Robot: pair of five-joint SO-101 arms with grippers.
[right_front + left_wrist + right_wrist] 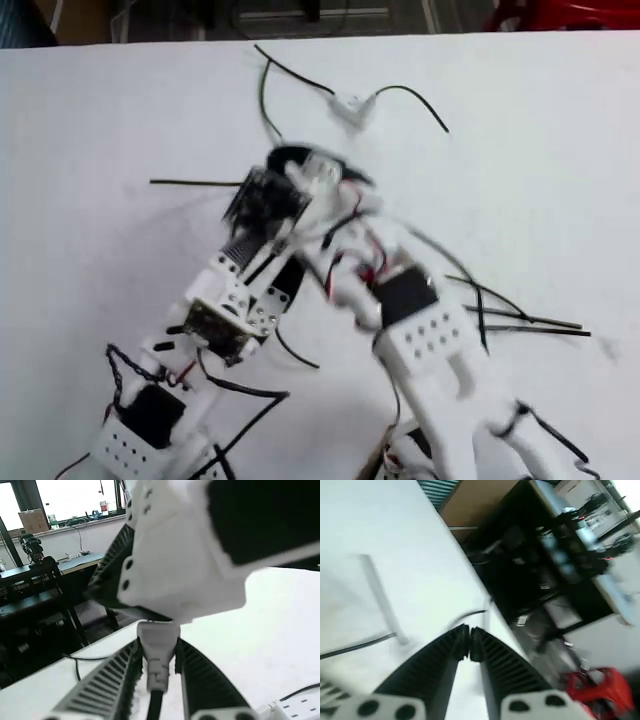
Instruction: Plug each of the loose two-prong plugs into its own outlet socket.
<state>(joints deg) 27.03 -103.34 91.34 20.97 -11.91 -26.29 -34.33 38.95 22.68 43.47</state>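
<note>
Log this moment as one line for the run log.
left tool: shut on plug | right tool: shut, empty | socket: on table near left tool

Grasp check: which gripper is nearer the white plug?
Left. The left gripper is shut on the plug; the right gripper, shut on nothing, sits close beside it.

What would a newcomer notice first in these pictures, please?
The left claw pinches a white plug on a black cord, close under the right arm. In the high view, that arm and the left arm crowd together at the middle of the white table, with black cords strewn around.
</note>
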